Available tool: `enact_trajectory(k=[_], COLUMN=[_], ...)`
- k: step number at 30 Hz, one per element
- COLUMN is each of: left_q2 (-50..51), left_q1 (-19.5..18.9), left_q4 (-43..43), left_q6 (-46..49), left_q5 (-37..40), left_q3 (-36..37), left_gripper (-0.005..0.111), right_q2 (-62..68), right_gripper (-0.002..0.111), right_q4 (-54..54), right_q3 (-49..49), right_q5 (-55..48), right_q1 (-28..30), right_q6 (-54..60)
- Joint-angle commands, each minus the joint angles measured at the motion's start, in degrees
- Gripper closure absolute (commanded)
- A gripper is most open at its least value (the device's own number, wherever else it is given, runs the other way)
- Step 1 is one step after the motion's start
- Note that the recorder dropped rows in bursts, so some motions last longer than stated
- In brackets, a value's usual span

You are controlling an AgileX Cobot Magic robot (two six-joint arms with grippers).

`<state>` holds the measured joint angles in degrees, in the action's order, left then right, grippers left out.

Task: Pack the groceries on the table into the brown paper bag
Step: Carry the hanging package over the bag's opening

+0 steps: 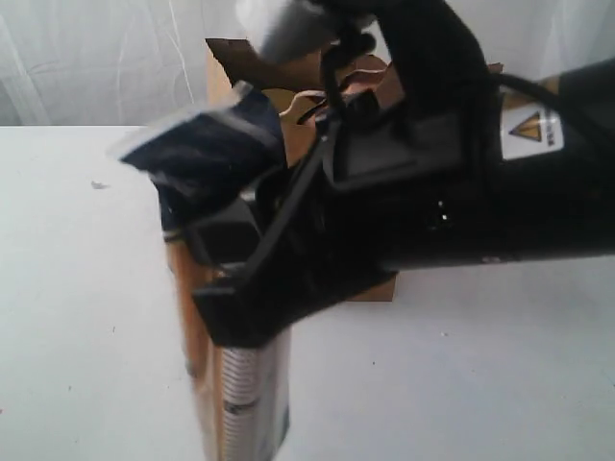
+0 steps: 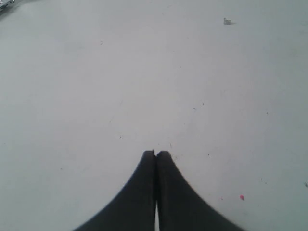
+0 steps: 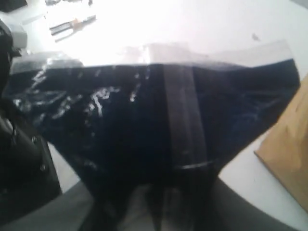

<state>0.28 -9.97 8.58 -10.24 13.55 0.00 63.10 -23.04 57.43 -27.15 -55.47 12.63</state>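
Before the left jaws: bare white bench [image 2: 96, 72], free on every side; one small grey scrap [image 2: 227, 20] lies far ahead.
Between the right jaws: a long dark-blue plastic packet [image 3: 144, 130] fills the gap and spreads wide across the way ahead.
Beside the right jaws: a wall of the creased brown paper bag [image 3: 288, 144] stands near the packet's end.

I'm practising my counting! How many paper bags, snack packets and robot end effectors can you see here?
brown paper bag: 1
long dark-blue packet: 1
end effectors: 2 (left end effector shut with nothing in it, right end effector gripping the packet)
Total: 4
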Motion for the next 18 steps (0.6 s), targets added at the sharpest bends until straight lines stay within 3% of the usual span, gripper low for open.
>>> enact_trajectory(k=[1,13,18], left_q2=[-0.3,-0.3,-0.3], left_q1=[0.4,0.4,0.4], left_q4=[0.0,0.0,0.0], left_q6=[0.0,0.0,0.0], left_q5=[-0.3,-0.3,-0.3], left_q3=[0.0,0.0,0.0], left_gripper=[0.107,0.107,0.107], right_q2=[-0.5,4.1,6.4], right_gripper=[0.108,0.108,0.108], right_q4=[-4.8,-5.2,5.8], right_q3=[1.6,10.1,13.8], right_q5=[14.3,42.0,55.6], right_q1=[0.0,0.0,0.2], right_q6=[0.6,-1.2,5.5])
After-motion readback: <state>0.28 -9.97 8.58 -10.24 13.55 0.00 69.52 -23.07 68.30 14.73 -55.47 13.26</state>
